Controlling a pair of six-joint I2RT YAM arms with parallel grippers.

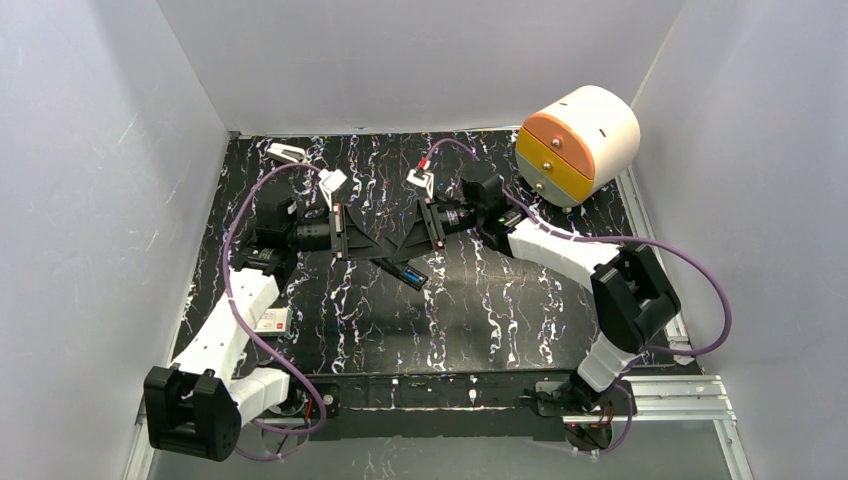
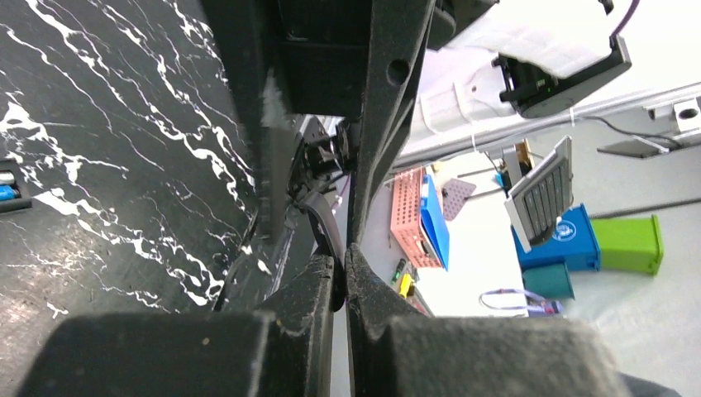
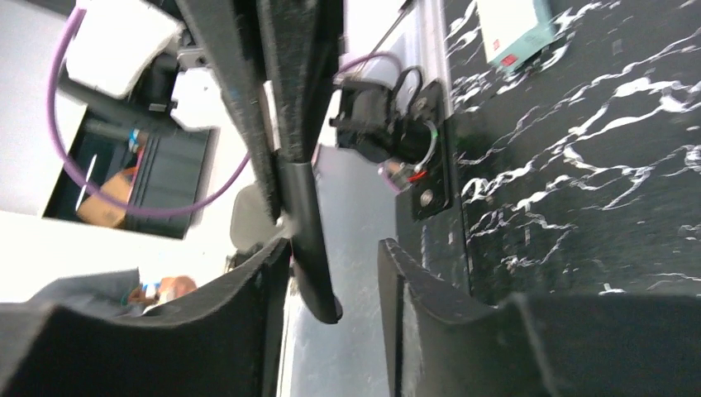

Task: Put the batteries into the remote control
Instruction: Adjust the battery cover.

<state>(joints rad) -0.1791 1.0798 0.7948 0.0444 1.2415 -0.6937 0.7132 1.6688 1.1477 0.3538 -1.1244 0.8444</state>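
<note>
The left gripper (image 2: pixel 340 277) is pinched almost shut on a thin black strip (image 2: pixel 324 223) and the right gripper (image 3: pixel 332 248) is half open around it, so I would close the right one gently before the left lets go, clear of the blue battery (image 1: pixel 411 273) just beside them on the worktop (image 1: pixel 500 300).

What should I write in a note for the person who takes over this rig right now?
Left gripper: shut on a thin black strip, maybe the battery cover.
Right gripper: open around the same strip, which touches one finger only.
Remote control: on the table between the arms, compartment open, a blue battery inside.
Done: at least one cell seems loaded.
To do: check other cells, close the compartment.
</note>
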